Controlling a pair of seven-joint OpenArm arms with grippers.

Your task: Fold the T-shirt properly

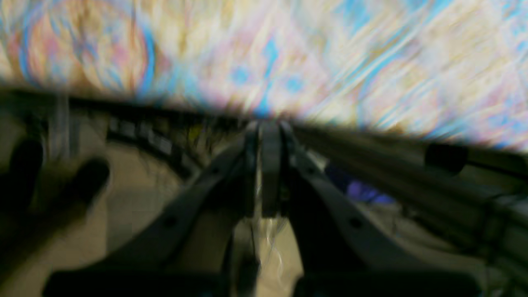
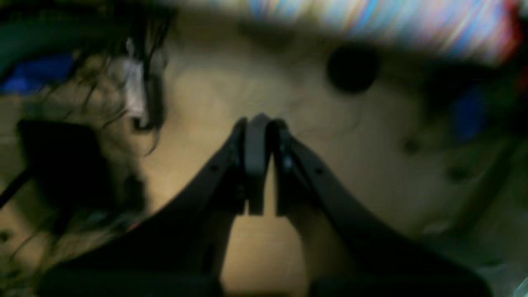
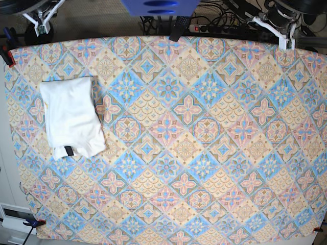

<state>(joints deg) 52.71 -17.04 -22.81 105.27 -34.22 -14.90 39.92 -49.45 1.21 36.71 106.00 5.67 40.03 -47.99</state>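
The T-shirt [image 3: 71, 117] lies folded into a compact white rectangle on the left side of the patterned table, plain side up, with its small black tag [image 3: 68, 150] near the front edge. Neither gripper touches it. My left gripper [image 1: 270, 128] is shut with nothing between its fingers and hangs off the table's back edge; in the base view its arm [image 3: 280, 28] is at the top right corner. My right gripper [image 2: 258, 121] is also shut and empty, above bare floor. Its arm [image 3: 41, 19] sits at the top left corner, behind the shirt.
A blue, pink and yellow tiled cloth [image 3: 194, 143] covers the whole table, held by clamps [image 3: 6, 55] at its corners. Cables and a power strip [image 3: 219, 26] run behind the back edge. A blue part [image 3: 159, 6] hangs over the back middle.
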